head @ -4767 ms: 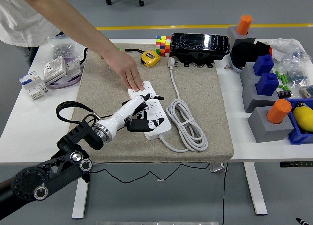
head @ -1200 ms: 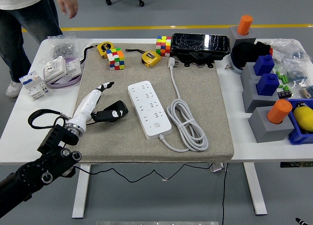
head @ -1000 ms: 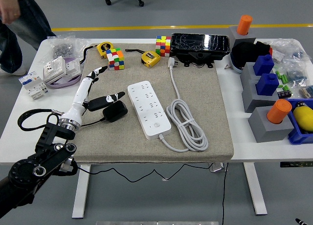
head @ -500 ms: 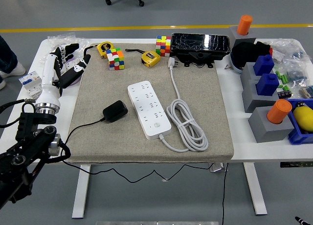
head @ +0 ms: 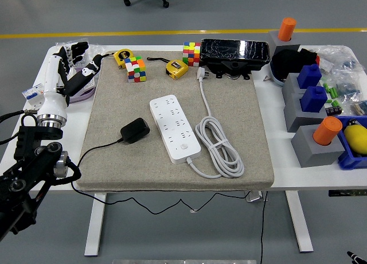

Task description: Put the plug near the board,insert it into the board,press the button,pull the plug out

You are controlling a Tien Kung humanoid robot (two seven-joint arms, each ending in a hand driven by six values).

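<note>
Currently, we are finding the plug (head: 135, 129) lying unplugged on the mat just left of the board (head: 175, 128). Our left hand (head: 70, 68) is hovering at the table's (head: 172, 48) left edge, fingers loosely spread, holding nothing. We are judging the cycle finished.

Left arm enters at 8 o'clock, white forearm raised toward 11 o'clock, left hand (head: 73, 60) empty, black-tipped fingers loosely spread.

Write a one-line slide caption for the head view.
Black plug lies unplugged on the mat beside the white power strip; the robot's left hand, open, hangs over the table's left edge.
</note>
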